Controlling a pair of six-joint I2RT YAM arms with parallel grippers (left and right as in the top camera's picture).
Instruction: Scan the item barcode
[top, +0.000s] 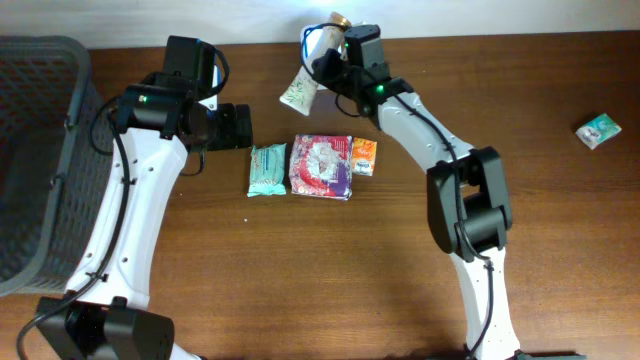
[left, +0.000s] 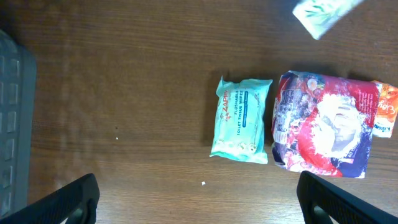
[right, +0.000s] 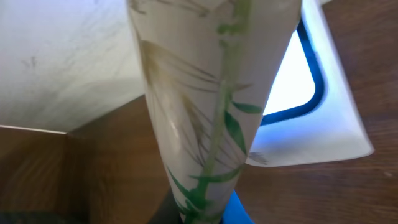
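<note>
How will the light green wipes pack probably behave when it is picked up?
The wipes pack looks crinkled and soft, so it will likely flex. Lying flat, it should not roll. Its plastic film may be slippery.

pouch (right: 199, 112): top, bottom cut off | basket (top: 78, 112): cut by left edge

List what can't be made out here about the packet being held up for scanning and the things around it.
- Barcode on the leaf-print packet: none visible; the right wrist view shows only its printed face, and overhead it is too small.
- Right gripper: fingers hidden by the packet and its own arm in both views.
- White lit-window device: partly behind the packet in the right wrist view.
- Small teal pack: print too small overhead.
</note>
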